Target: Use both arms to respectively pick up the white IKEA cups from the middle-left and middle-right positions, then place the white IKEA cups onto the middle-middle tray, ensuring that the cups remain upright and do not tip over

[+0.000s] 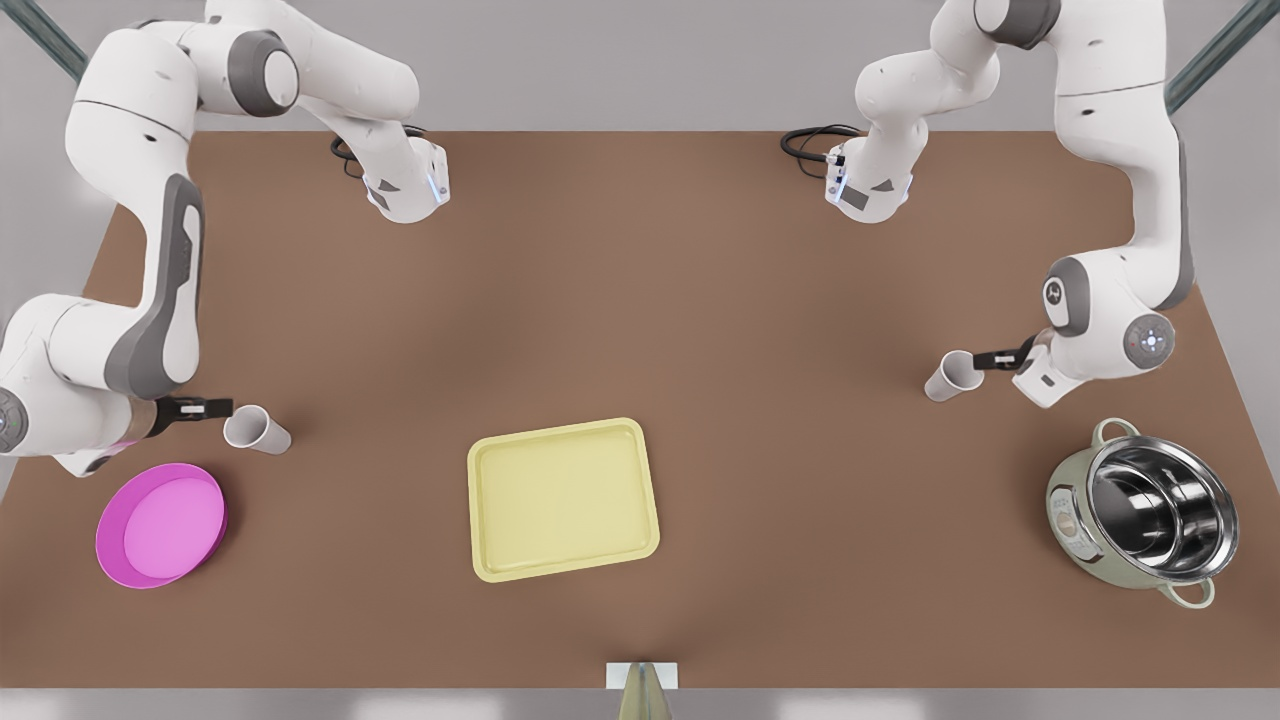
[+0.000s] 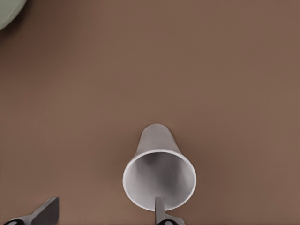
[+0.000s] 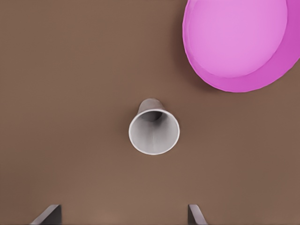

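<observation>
- Pale yellow flat rectangular tray (image 1: 563, 499) with rounded corners and a low rim lies nearest the front camera, at mid-table on the brown table surface (image 1: 640, 300); nothing stands on it.
- Round magenta-pink dish (image 1: 160, 524) sits toward the front view's left; steel-lined pale green pot (image 1: 1143, 512) toward the front view's right.
- First small white tapered cup (image 1: 257, 429) stands upright on the table just beyond the pink dish. In the right wrist view this cup (image 3: 153, 130) appears beside the dish (image 3: 239, 42).
- Right gripper (image 1: 205, 407) is next to this cup, apart from it; its fingers (image 3: 47, 215) are spread wide, released, grasping nothing.
- Second small white tapered cup (image 1: 955, 375) stands upright on the front view's right, beyond the pot, well apart from the tray.
- Left gripper (image 1: 995, 359) is at this cup's rim. In the left wrist view one fingertip (image 2: 160, 208) overlaps the rim of the cup (image 2: 159, 177) while the other finger stands clear; jaws released, not clamped.
</observation>
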You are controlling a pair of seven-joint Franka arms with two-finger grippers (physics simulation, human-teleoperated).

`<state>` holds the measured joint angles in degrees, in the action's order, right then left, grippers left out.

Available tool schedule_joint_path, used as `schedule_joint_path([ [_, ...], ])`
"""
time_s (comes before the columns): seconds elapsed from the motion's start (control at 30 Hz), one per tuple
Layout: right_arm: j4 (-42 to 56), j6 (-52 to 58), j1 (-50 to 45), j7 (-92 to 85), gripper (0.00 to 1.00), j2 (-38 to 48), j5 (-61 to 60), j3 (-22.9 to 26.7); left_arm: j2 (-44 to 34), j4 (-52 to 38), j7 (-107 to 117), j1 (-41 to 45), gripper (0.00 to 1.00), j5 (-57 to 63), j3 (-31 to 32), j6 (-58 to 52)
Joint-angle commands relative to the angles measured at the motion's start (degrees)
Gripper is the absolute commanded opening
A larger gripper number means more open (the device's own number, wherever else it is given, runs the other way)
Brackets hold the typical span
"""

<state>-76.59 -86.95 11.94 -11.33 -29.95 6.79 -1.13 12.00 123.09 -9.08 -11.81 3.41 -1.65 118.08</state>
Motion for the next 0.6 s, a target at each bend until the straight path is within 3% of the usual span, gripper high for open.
schedule_joint_path([
  [0.0,-0.1,-5.9,1.1,-2.6,1.00,-0.9,-0.2,0.0,-0.1,2.8,-5.9,0.1,1.00,0.0,-0.2,13.2],
  [0.27,-0.3,-10.3,5.0,-4.0,1.00,-6.9,-0.3,-0.1,3.9,5.7,-5.6,-0.1,1.00,-2.4,-0.3,19.6],
  [0.3,-0.3,-11.1,5.0,-4.1,1.00,-7.3,-0.2,-0.1,4.3,5.7,-5.6,0.0,0.73,-5.1,-0.3,19.7],
  [0.33,-0.3,-12.5,5.0,-4.1,1.00,-8.1,-0.1,-0.1,4.3,5.8,-5.6,0.0,0.60,-5.3,-0.3,19.6],
  [0.43,-4.1,-17.9,7.0,-5.9,1.00,-8.2,-0.5,-0.5,4.4,6.4,-5.5,0.2,0.59,-6.0,-0.3,19.6],
  [0.57,-10.9,-21.9,7.5,-6.4,1.00,-4.8,-2.9,-0.4,4.1,6.6,-5.5,0.6,0.42,-7.8,-0.3,18.5],
])
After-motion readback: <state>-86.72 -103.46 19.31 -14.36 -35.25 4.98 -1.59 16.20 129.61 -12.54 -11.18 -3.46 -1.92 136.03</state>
